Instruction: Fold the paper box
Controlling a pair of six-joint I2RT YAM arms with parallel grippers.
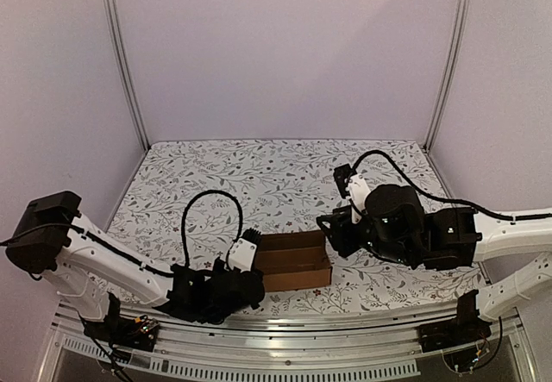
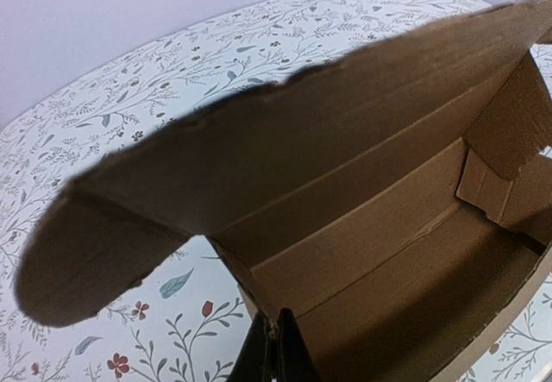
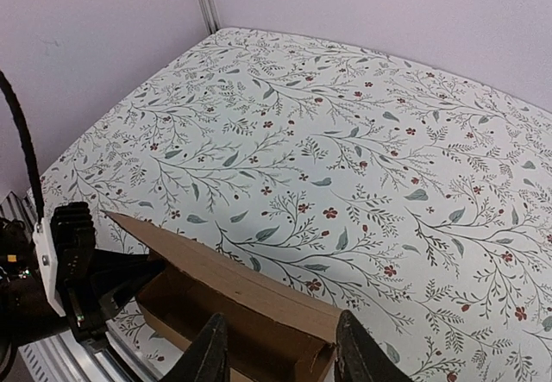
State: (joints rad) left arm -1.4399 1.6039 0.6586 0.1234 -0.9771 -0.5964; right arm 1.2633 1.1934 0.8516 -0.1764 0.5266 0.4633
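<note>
On the flowered cloth [image 1: 259,184], close to its near edge, lies the paper box [image 1: 295,261], a narrow open trough of brown card with one long flap raised. At the box's left end the left gripper [image 2: 278,347] is pinched shut on what looks like the thin end wall. At the box's right end the right gripper [image 3: 283,330] is part-open at the corner; whether its pads [image 3: 354,352] touch I cannot tell. The box is probably light, stiff across panels, floppy at creases, so it may skid or crush; wall edges near corners suit a grip. Its right-end tabs show in the left wrist view, and the top view shows no slits
</note>
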